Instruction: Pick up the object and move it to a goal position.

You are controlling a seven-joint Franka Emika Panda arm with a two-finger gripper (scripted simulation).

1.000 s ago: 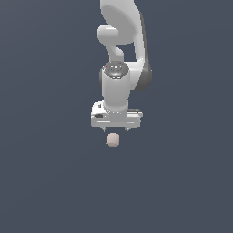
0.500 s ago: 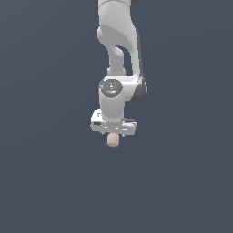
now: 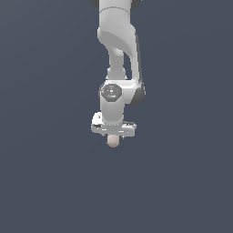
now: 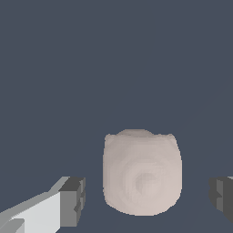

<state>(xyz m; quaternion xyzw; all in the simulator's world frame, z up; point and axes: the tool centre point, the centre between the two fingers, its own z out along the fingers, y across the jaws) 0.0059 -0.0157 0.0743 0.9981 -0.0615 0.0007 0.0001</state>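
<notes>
pale beige-pink object (image 4: 142, 177) sitting right between the two dark fingertips (image 4: 73, 201), clear gaps either side so nothing's touching it, gripper (image 3: 113, 134) spread wide and released, white arm (image 3: 119, 54) straight above, plain dark grey floor (image 3: 45, 182) all round
</notes>
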